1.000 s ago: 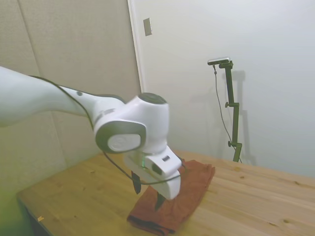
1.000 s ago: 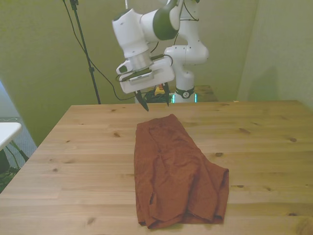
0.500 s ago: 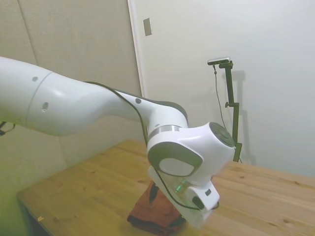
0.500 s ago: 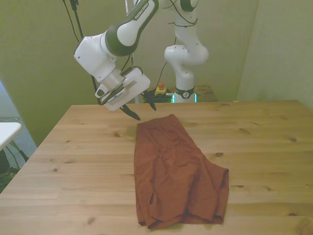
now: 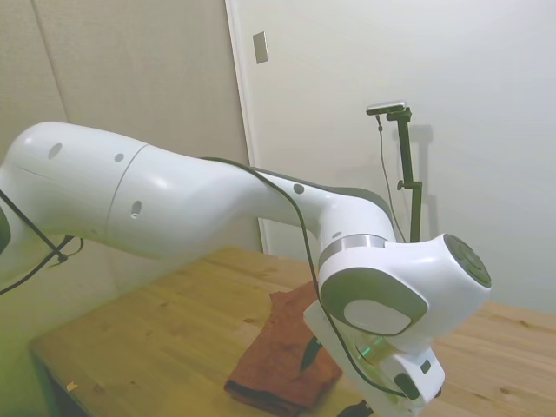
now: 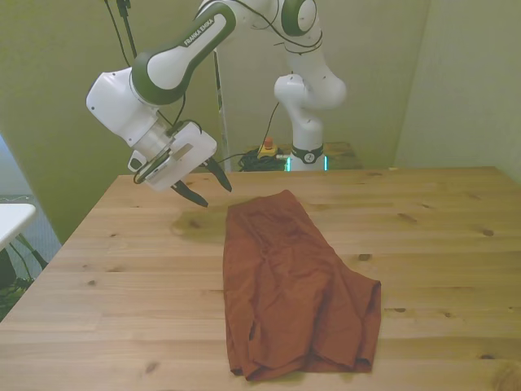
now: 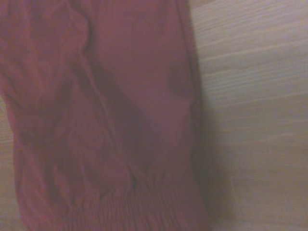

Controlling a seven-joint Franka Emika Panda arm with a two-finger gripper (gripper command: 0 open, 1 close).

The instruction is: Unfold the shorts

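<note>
The rust-red shorts [image 6: 289, 281] lie folded lengthwise on the wooden table [image 6: 122, 277], running from the far middle toward the near edge. In the side view the shorts [image 5: 282, 356] are partly hidden behind the arm. The wrist view shows the shorts [image 7: 101, 120] close up, with a gathered waistband edge beside bare wood. My gripper [image 6: 205, 186] hovers above the table near the far corner of the shorts, on the front view's left, tilted with its dark fingers spread open and nothing between them.
The robot's base [image 6: 308, 122] stands behind the table's far edge. Bare wood [image 6: 440, 236] lies on the front view's right of the shorts. The big white arm link [image 5: 217, 217] blocks much of the side view.
My gripper has swung from above the far end of the shorts toward the front view's left and slightly down, staying open. The shorts have not moved.
</note>
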